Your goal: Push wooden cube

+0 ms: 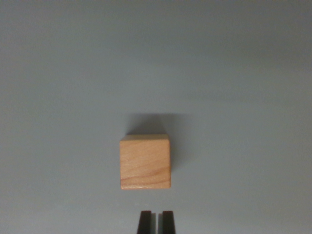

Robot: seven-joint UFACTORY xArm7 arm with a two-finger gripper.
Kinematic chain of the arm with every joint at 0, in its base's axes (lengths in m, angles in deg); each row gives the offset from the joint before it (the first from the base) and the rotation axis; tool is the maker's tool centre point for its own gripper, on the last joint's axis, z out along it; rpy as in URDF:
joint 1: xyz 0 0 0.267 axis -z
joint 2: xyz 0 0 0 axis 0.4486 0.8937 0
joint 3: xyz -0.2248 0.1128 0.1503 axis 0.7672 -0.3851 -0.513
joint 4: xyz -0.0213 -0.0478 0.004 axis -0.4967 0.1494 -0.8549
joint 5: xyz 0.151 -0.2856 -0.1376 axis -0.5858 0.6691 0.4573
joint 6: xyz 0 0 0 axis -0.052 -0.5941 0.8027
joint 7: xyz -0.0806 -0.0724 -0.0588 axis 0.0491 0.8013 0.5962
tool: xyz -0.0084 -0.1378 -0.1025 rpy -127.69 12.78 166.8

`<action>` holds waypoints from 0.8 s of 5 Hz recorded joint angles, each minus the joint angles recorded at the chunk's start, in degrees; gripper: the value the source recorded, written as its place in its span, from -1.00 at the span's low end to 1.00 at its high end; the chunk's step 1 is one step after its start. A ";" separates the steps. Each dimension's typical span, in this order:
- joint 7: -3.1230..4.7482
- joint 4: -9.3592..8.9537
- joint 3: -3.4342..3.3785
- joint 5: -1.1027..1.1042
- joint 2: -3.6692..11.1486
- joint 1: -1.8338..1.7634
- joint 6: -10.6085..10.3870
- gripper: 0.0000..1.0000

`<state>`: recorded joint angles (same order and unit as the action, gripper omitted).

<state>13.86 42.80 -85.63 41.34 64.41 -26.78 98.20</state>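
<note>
Just above the near-closed jaws (a thin slit between them), wooden cube (pixel 145 162), bare grey surface (pixel 58 73) all round.

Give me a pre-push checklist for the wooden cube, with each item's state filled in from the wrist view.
1. Wooden cube fully in view: ok.
2. Claw lined up with the cube: roughly ok; it sits just to the wrist view's right of the cube's middle.
3. Claw fingertips close together, only a thin slit between them: ok for pushing.
4. Claw clear of the cube, a strip of grey surface between them: ok.
5. Path beyond the cube free of other things: ok as far as the view reaches.
6. Claw height above the surface: cannot tell.
</note>
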 joint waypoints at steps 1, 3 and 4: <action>0.00 0.00 0.00 0.00 0.00 0.00 0.00 -1.00; 0.06 -2.38 -0.06 0.16 0.37 -0.07 -2.55 -1.00; 0.11 -4.82 -0.13 0.32 0.75 -0.14 -5.17 -1.00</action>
<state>13.97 37.98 -85.75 41.65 65.16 -26.92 93.03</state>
